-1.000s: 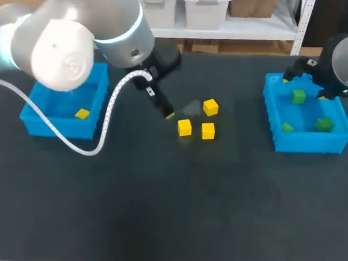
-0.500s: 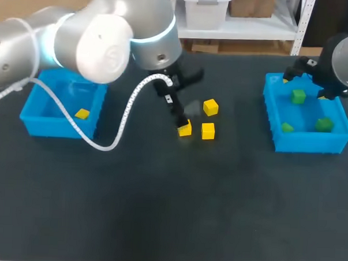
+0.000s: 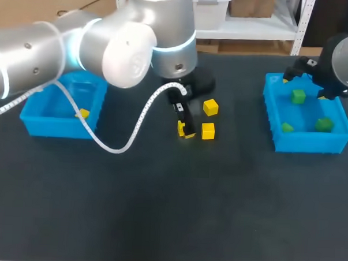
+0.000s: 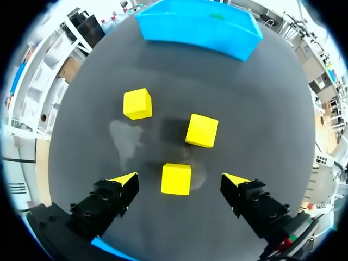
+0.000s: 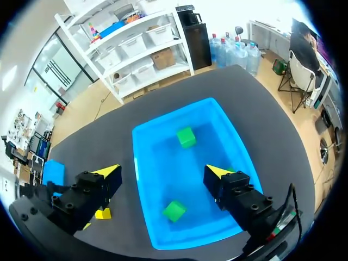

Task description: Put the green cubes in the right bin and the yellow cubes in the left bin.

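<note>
Now the left gripper [image 4: 179, 180] is hanging open, its fingers straddling one yellow cube [image 4: 176, 179] without touching it. A second yellow cube [image 4: 202, 130] is lying just to the right of that gripper and a third yellow cube [image 4: 137, 103] slightly farther ahead. Well apart from that gripper, the left bin [image 3: 30, 123] is holding a fourth yellow cube [image 3: 82, 113]. The right gripper [image 5: 163, 173] is hovering open over the right bin [image 5: 142, 163], well apart from the left gripper, with three green cubes [image 3: 298, 96] inside.
</note>
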You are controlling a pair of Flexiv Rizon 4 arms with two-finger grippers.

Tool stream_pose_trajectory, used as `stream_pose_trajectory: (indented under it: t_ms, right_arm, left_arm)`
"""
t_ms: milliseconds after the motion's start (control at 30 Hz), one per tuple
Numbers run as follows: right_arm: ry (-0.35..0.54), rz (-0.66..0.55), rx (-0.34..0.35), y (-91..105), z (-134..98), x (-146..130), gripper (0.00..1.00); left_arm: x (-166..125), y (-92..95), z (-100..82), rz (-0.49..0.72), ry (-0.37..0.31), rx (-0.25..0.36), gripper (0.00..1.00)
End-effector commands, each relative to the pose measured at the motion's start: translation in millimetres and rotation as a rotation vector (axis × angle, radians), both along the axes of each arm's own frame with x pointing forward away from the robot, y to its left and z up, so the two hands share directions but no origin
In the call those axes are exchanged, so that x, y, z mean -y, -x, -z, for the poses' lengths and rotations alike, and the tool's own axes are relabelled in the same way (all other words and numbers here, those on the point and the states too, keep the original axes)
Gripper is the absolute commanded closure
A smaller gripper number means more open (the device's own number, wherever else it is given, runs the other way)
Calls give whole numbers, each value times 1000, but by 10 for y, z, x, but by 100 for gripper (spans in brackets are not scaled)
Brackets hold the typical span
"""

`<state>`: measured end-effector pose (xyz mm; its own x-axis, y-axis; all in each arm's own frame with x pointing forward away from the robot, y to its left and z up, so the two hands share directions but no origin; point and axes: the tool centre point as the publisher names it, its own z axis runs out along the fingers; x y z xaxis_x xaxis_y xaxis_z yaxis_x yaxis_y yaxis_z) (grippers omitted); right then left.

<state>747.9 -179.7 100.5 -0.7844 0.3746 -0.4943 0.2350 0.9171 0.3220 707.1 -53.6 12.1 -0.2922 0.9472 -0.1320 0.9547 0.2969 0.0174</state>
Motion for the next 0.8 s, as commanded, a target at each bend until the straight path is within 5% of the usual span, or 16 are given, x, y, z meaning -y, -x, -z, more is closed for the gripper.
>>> stream_pose_trajectory:
  t_ms: [33, 333, 367, 400, 467, 800]
  right_arm:
    - [1, 3, 7, 10, 13, -3, 0]
    - [1, 3, 7, 10, 13, -3, 0]
    - [1, 3, 7, 10, 13, -3, 0]
    - [1, 3, 7, 10, 13, -3, 0]
    - [1, 3, 7, 10, 13, -3, 0]
    - [1, 3, 7, 10, 13, -3, 0]
  left_arm:
    - [51, -69, 80, -3, -41, -15, 0]
    - [-21, -210, 332, -62, -140, -10, 0]
    - [-23, -222, 352, -67, -144, -15, 25]
    - [-24, -225, 369, -66, -147, -15, 65]
    - [-29, -237, 408, -83, -145, -19, 100]
    - [-225, -200, 397, -163, -96, 3, 100]
